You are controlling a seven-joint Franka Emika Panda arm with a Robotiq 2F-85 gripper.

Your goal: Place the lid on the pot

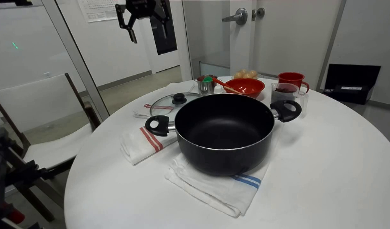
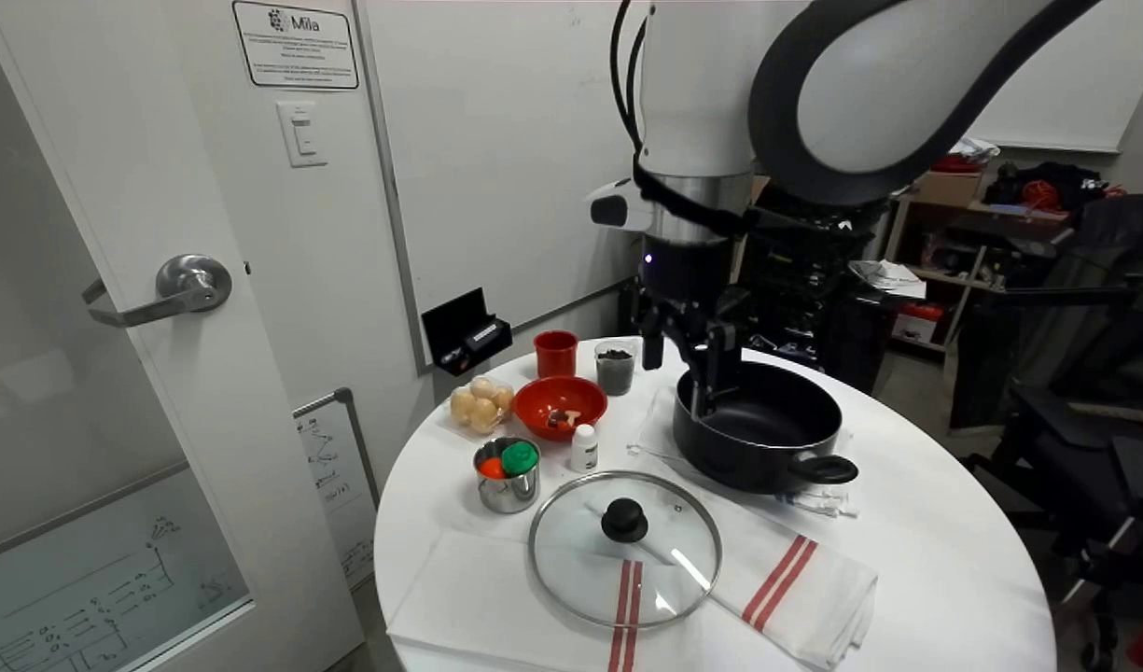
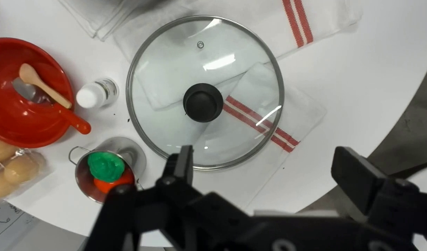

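- We have the gripper spread wide — it holds nothing.
- In the wrist view we find the lid at about 11 o'clock from it, lying flat over 2 red-striped towels.
- In an exterior view we see the pot near the lid — between 1 and 2 o'clock — on a white towel.

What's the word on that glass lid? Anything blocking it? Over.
Gripper open, holding nothing. Lid off the pot, lying across striped towels. Metal cup close beside lid; might crowd gripper.
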